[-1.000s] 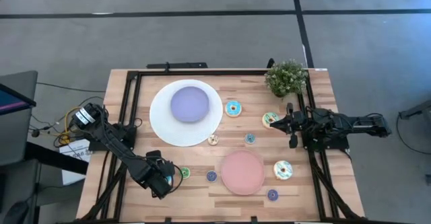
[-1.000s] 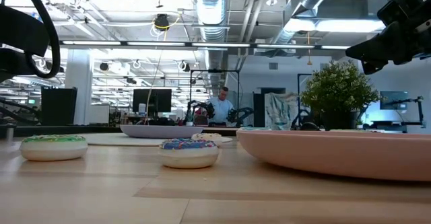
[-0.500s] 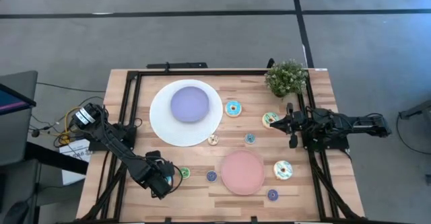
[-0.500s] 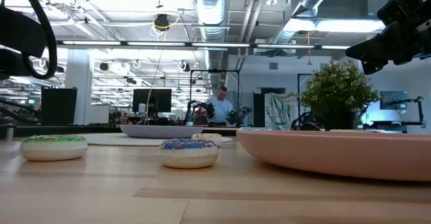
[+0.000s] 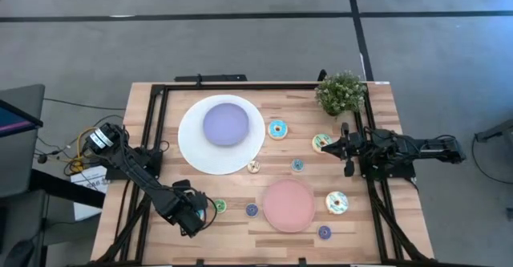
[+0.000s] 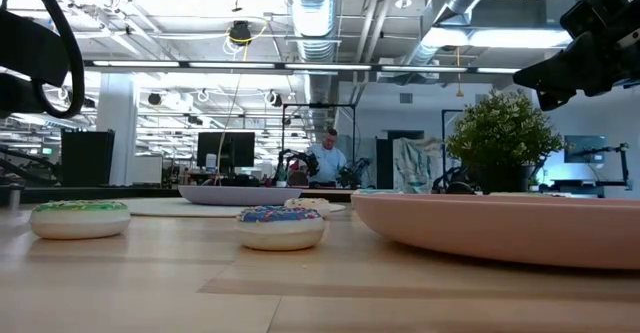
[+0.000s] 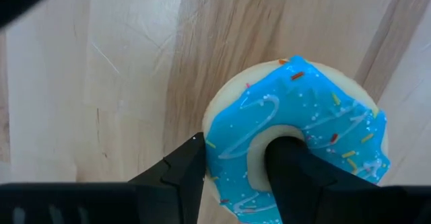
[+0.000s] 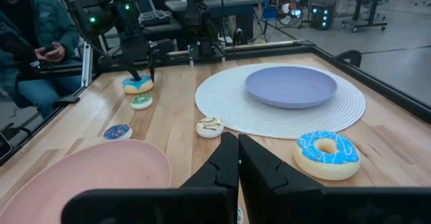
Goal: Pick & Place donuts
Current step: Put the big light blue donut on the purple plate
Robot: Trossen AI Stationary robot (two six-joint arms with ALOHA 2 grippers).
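- Blue donut pinched by left gripper, one finger through its hole.
- Left gripper closed over the last second; lift pending.
- Right gripper pressed together, idle.

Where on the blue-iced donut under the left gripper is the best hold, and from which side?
Take the blue-iced donut by one wall of its ring, coming straight down from above: one finger in the hole, the other outside the rim. It lies flat on the wooden table, icing up, so the hole is open upward and its outer sides are low and rounded. The left gripper grips it this way.
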